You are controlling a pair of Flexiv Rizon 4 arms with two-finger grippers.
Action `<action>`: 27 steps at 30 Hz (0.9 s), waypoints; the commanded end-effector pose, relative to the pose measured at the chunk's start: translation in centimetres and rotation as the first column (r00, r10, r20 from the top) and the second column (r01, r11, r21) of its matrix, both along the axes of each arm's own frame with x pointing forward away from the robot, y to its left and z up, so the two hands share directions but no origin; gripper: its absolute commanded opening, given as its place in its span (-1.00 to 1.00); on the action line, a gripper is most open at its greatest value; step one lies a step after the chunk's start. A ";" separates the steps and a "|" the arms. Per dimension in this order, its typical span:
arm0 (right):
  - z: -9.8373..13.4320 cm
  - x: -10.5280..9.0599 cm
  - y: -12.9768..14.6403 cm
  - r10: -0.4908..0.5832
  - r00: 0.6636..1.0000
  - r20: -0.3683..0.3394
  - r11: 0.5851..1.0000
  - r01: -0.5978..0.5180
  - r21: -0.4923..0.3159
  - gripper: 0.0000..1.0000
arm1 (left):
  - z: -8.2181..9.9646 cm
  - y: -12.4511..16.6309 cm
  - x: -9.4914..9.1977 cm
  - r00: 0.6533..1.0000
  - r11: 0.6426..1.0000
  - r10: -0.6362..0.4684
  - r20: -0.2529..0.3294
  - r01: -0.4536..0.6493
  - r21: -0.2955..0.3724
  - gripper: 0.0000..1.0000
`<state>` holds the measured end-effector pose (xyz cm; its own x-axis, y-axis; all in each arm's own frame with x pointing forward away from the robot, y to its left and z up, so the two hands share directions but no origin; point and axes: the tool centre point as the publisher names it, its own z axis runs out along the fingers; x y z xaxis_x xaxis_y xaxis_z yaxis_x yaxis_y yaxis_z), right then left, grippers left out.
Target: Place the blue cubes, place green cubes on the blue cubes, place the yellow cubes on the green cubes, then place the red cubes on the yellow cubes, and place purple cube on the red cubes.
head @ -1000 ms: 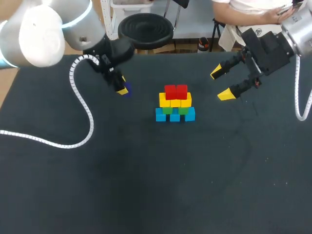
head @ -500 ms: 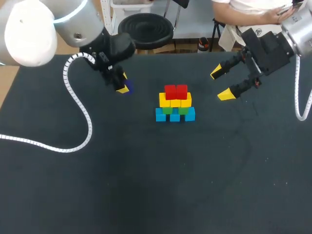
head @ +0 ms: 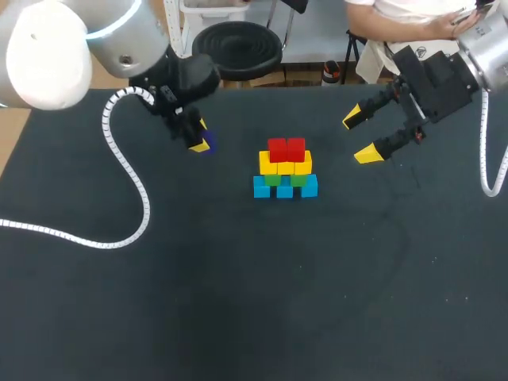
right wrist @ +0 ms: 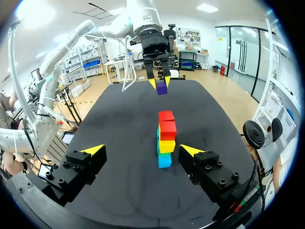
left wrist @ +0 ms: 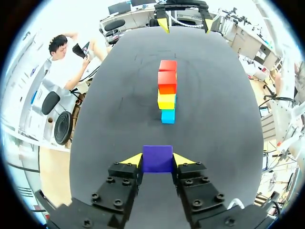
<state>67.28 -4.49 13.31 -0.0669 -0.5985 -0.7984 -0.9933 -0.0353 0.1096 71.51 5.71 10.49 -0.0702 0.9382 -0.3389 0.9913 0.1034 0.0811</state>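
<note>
Cube count, head view: 3 blue cubes in the bottom row on the black table, 2 green cubes on them, 3 yellow cubes on the green, 2 red cubes on top, side by side. 1 purple cube, not on the stack. 11 cubes total

The stack sits mid-table towards the far edge, between the two grippers and touching neither

Left gripper is to the left of the stack, well apart from it, clamped on the purple cube, with a yellow tip pressed to each side. In the left wrist view the stack stands straight ahead of the held cube, red on top, and only a single column of it shows end-on

Right gripper is to the right of the stack, near its top level, fingers spread wide, holding nothing. In the right wrist view the stack is ahead between the fingers, not touching them

A white coiled cable from the left arm hangs in the air left of the stack, apart from the cubes
</note>
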 end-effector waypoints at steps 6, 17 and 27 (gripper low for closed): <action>0.0 -0.1 0.0 -0.002 1.000 0.002 1.000 0.002 0.000 1.00 | 1.9 -1.2 -1.7 0.999 0.999 -0.022 0.042 0.020 0.035 -1.00; 0.0 -0.1 0.0 -0.002 1.000 0.002 1.000 0.002 0.000 1.00 | 4.1 -3.6 -5.3 1.000 0.992 -0.020 -0.009 0.021 0.124 -1.00; 0.0 -0.1 0.0 -0.002 1.000 0.002 1.000 0.002 0.000 1.00 | 5.5 -6.5 -8.1 0.998 0.991 -0.050 -0.043 0.055 0.121 -1.00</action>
<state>67.28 -4.49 13.31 -0.0669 -0.5985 -0.7983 -0.9933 -0.0353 0.1096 63.62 -0.12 15.68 -0.0282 0.9710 -0.2374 0.9981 0.0403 0.0462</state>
